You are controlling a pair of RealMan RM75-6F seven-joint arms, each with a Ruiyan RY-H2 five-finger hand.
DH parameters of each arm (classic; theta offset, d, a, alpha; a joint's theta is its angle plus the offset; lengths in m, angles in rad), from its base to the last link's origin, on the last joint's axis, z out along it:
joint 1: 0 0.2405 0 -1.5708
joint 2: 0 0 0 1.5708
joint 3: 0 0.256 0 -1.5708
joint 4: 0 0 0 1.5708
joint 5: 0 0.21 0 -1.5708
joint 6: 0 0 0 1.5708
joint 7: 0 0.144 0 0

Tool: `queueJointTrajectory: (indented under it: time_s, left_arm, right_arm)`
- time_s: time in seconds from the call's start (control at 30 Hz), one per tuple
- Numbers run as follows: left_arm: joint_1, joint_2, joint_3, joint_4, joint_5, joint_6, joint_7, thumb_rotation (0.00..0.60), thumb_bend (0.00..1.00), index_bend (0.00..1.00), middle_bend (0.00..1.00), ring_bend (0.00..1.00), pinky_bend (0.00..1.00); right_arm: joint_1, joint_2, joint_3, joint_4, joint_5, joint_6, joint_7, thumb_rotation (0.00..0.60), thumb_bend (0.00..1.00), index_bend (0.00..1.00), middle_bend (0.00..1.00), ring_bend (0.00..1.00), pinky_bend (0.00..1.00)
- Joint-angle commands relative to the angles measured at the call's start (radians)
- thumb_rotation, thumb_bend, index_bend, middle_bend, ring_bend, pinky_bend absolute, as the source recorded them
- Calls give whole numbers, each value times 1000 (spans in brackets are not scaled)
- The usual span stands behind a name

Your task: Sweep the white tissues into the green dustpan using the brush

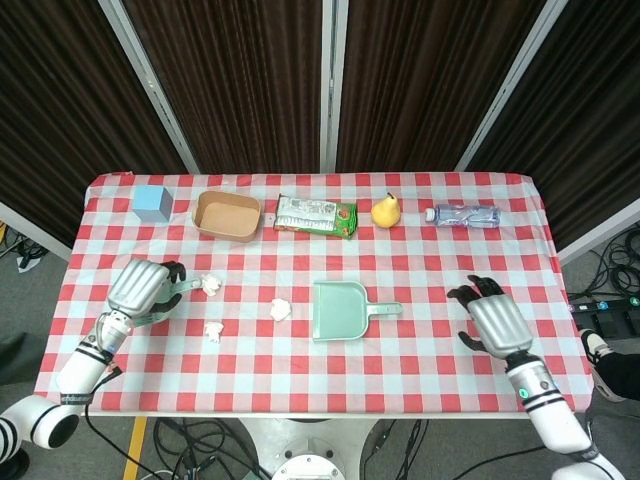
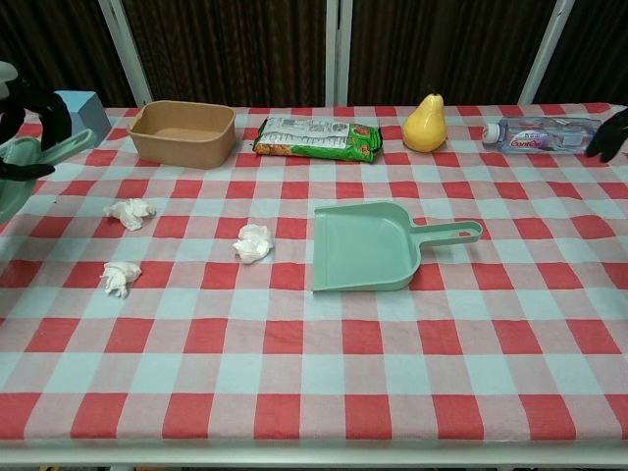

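Observation:
Three crumpled white tissues lie left of centre: one (image 1: pixel 211 285) near the brush, one (image 1: pixel 213 330) nearer the front edge, one (image 1: pixel 280 309) just left of the green dustpan (image 1: pixel 340 310). The dustpan lies flat, its handle pointing right. My left hand (image 1: pixel 140 287) grips the green brush (image 1: pixel 186 290), held raised at the table's left side; its head is mostly hidden by the hand. In the chest view that hand (image 2: pixel 22 108) and brush (image 2: pixel 49 152) show at the top left. My right hand (image 1: pixel 492 320) hovers open right of the dustpan handle.
Along the back edge stand a blue cube (image 1: pixel 152 202), a tan box (image 1: pixel 227 215), a green snack pack (image 1: pixel 316 216), a yellow pear (image 1: pixel 386 211) and a water bottle (image 1: pixel 463 215). The red-checked table (image 1: pixel 420 370) stretches well behind both hands.

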Motion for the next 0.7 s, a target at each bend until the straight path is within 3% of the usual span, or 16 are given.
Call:
queueJointTrajectory:
  time_s: [0.03,0.37,0.7]
  left_arm:
    - [5,8,7,-3,18,8,-25,600,446,536,565,740,826]
    - [6,12,6,15,33,2,-58,600,445,536,564,740,826]
    - [4,2,11,41,43,-9,-82,600,446,535,564,739,826]
  right_arm:
    - [93,-128,38,72,108,-69,-106,600,150,319,311,128,187]
    - [220,-350,58,213,298,-86,-284,600,148,392,350,156,205]
    - [292,-434,45,268,395,-80,-372,600,169,395,375,177,213]
